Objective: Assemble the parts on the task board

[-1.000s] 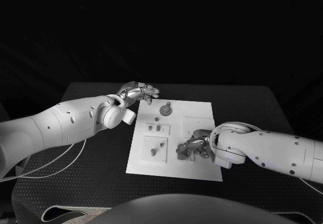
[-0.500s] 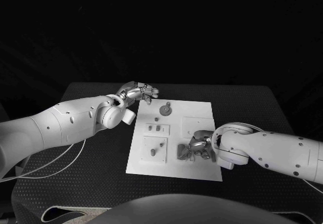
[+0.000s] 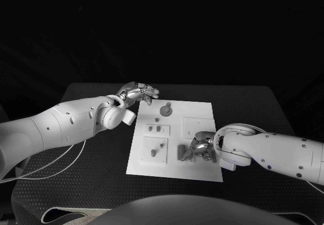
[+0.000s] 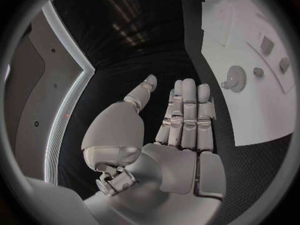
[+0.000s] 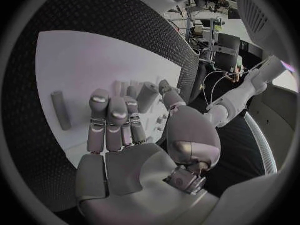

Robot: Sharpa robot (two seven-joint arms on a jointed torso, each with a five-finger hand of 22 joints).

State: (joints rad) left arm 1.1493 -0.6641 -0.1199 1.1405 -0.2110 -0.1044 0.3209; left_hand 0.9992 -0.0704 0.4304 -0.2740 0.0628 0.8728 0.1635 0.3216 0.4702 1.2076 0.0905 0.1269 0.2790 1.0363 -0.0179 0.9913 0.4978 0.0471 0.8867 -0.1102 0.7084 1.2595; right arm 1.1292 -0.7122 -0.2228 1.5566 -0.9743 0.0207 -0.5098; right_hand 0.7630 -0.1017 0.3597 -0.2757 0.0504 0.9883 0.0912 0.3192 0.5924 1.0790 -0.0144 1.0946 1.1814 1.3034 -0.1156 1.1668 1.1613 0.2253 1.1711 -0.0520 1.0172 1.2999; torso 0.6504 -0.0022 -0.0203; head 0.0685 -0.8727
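Head view: the task board (image 3: pixel 202 171) lies mid-frame on the bench (image 3: pixel 88 173), parts (image 3: pixel 165 110) scattered, so assembly seems barely begun.

Left wrist view: left robot hand (image 4: pixel 181 130) flat, empty, fingers extended.

Right wrist view: right robot hand (image 5: pixel 119 130) has drawn back a little from a grey block (image 5: pixel 60 110), fingers parted, holding nothing.

Head camera looks down on task board (image 3: pixel 174 136) — wrist cameras close behind each hand, both seeing board.
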